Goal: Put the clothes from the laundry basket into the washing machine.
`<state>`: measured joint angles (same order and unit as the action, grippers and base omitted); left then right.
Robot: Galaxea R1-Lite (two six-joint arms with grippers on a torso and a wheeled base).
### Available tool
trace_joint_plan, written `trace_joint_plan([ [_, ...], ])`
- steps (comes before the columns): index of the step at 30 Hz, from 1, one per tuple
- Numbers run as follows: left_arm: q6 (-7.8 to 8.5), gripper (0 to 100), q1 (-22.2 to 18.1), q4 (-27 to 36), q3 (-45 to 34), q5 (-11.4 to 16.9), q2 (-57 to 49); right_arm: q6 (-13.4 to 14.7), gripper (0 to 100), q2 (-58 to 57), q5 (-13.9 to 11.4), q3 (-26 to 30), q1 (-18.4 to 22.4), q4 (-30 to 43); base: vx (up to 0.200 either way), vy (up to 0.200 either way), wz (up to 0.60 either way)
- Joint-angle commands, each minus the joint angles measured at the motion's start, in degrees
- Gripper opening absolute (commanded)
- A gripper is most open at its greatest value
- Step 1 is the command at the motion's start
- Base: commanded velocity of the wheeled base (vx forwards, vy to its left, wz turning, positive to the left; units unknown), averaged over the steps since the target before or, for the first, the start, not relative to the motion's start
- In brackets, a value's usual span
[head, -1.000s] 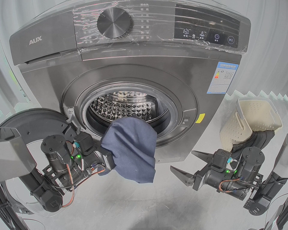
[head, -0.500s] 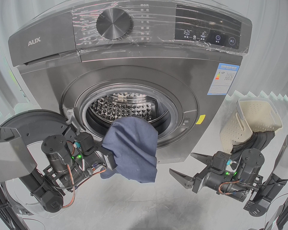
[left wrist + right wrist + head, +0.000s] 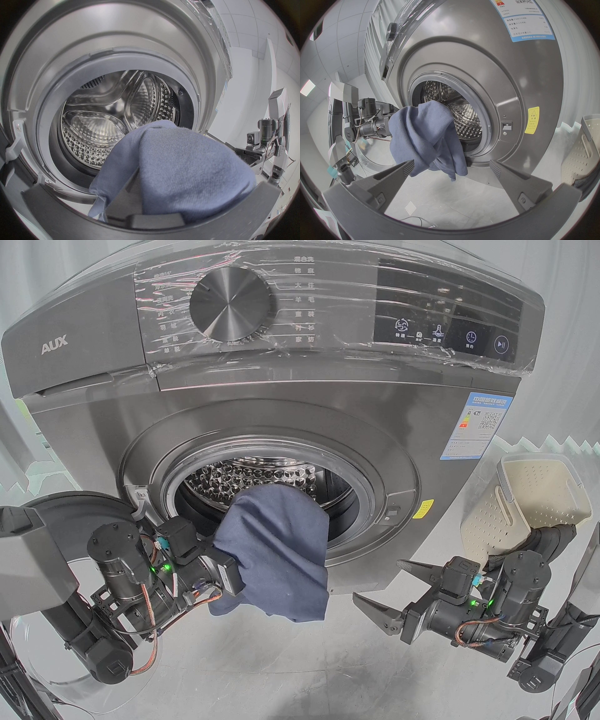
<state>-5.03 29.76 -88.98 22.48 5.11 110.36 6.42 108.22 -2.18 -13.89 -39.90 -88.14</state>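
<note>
one navy garment in left end effector, long axis vertical (right end effector wide)

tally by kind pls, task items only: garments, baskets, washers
Garments: 2 (blue garment, dark garment)
Laundry basket: 1
Washing machine: 1
Total: 4

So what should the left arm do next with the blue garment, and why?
Probably advance the left end effector forward into the drum before release: the blue garment is draped over it at the drum's mouth, and most of the cloth hangs outside, below the opening.
</note>
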Motion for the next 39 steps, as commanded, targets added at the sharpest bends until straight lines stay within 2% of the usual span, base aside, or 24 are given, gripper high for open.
trace_joint_plan([
  [1,-0.59,0,1.1,-0.3,-0.8,0.0,-0.5,0.0,100,0.1,0.0,0.2,-0.1,0.0,0.0,0.0,0.0],
  [4,-0.33,0,3.8,-0.2,-0.4,-0.2,-2.1,0.1,100,-0.1,0.1,0.2,-0.9,-0.1,0.0,0.0,0.0],
  [6,0.11,0,3.9,0.0,1.7,-0.8,-2.0,0.2,100,-0.5,0.2,0.1,-2.0,-0.1,0.0,0.0,0.0],
  [9,-0.94,0,4.0,0.1,6.8,-0.8,0.9,0.3,100,-0.8,0.2,0.3,-2.2,-0.1,0.0,0.0,0.0],
  [11,-0.94,0,4.0,0.1,6.8,-0.8,0.9,0.3,100,-0.8,0.2,0.3,-2.2,-0.1,0.0,0.0,0.0],
  [12,-0.85,0,4.0,0.0,10.6,-1.0,5.6,0.2,100,-0.7,0.2,0.2,-2.2,-0.1,0.0,0.0,0.0],
  [14,-0.94,0,4.0,0.0,11.1,-1.1,7.5,0.2,100,-0.9,0.2,0.3,-2.2,-0.1,0.0,0.0,0.0],
  [17,-2.17,0,3.9,0.0,12.5,-1.1,10.0,0.1,100,-1.2,0.2,0.3,-2.3,-0.1,0.0,0.0,0.0],
  [18,-3.14,0,3.5,0.0,14.8,-1.2,12.1,0.1,100,-1.5,0.2,0.3,-2.3,-0.1,0.0,0.0,0.0],
  [20,-3.4,0,3.2,0.0,15.9,-1.2,13.0,0.1,100,-1.5,0.2,0.3,-2.3,-0.1,0.0,0.0,0.0],
  [21,-3.58,0,2.1,0.1,18.9,-1.2,15.3,0.1,100,-1.5,0.2,0.3,-2.3,-0.1,0.0,0.0,0.0],
  [26,-3.14,0,-0.4,0.1,25.1,-1.7,19.5,0.1,100,-1.5,0.2,0.3,-2.3,-0.1,0.0,0.0,0.0],
  [27,-3.23,0,-1.6,0.1,29.6,-3.8,21.8,0.1,100,-1.5,0.2,0.3,-2.3,-0.1,0.0,0.0,0.0],
  [28,-3.31,0,-1.9,0.1,31.0,-4.5,22.6,0.1,100,-1.5,0.2,0.3,-2.3,-0.1,0.0,0.0,0.0],
  [37,-3.49,0,-2.2,0.7,38.3,-5.4,26.7,0.2,100,-1.2,0.2,0.3,-2.6,0.0,0.0,0.0,0.0],
  [39,-3.49,0,-2.4,1.6,39.9,-6.5,27.5,0.2,100,-1.1,0.2,0.3,-2.7,0.0,0.0,0.0,0.0],
])
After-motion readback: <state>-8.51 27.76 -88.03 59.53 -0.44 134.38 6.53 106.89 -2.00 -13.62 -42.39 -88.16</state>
